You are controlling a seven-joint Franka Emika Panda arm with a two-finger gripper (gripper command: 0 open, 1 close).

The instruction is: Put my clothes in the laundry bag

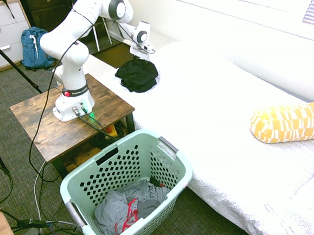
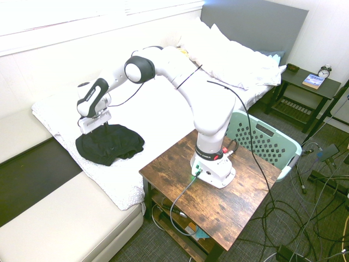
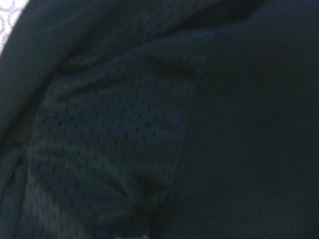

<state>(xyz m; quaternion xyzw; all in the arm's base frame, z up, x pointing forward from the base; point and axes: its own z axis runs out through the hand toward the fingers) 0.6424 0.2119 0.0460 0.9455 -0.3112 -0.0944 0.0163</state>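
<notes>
We see the pincer (image 2: 94, 129) at the left of the second exterior view, pointing down onto the black garment (image 2: 109, 145), its tip at the cloth's upper edge. In the first exterior view the pincer (image 1: 141, 58) sits at the top centre of the frame, right at the garment (image 1: 138, 75). Its fingers are too small and dark against the fabric for us to tell whether they are spread or pressed together, or whether they pinch the cloth. The wrist view is filled by the black garment (image 3: 149, 129) from close by, with a perforated mesh panel among folds and a sliver of white bedcover in the upper left corner.

The garment lies crumpled on the white bed (image 1: 216, 107), near the mattress edge closest to the wooden bench (image 1: 43, 126) that carries the arm. The mint-green laundry basket (image 1: 170, 149) stands on the floor at the lower centre of the first exterior view, between bench and bed, well apart from the black garment. Inside it lies a grey garment with red trim (image 1: 126, 207). A yellow patterned pillow (image 1: 290, 122) rests on the bed at the right.
</notes>
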